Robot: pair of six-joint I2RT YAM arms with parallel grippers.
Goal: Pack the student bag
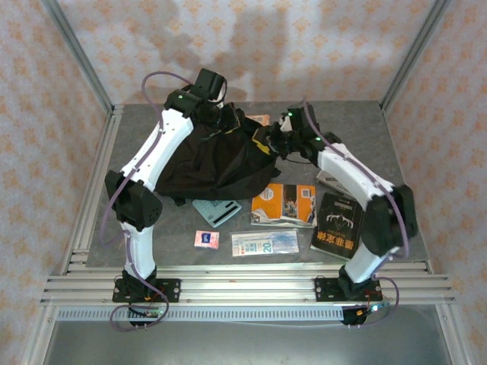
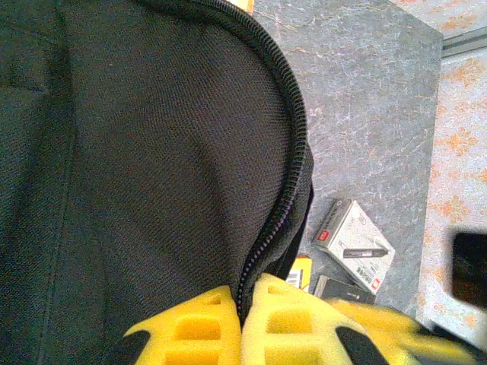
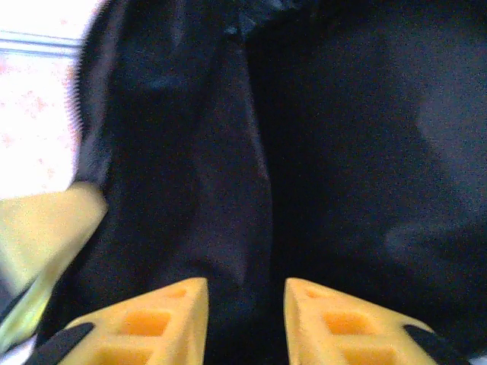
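Note:
The student bag (image 1: 221, 163), a large soft black backpack, lies slumped at the middle back of the table. My left gripper (image 1: 227, 120) reaches down on its top edge. In the left wrist view the yellow fingers (image 2: 198, 327) are pressed together on the bag's fabric (image 2: 152, 152) right at the zip line (image 2: 293, 137). My right gripper (image 1: 268, 141) is at the bag's right side. In the right wrist view its gripper (image 3: 246, 293) stands open, jaws apart, facing dark bag fabric (image 3: 342, 152) with a fold running down between them.
In front of the bag lie an orange book (image 1: 284, 204), a black book (image 1: 337, 224), a light blue flat item (image 1: 217, 211), a small pink packet (image 1: 206, 239) and a pale booklet (image 1: 264, 242). A white box (image 2: 355, 243) lies right of the bag.

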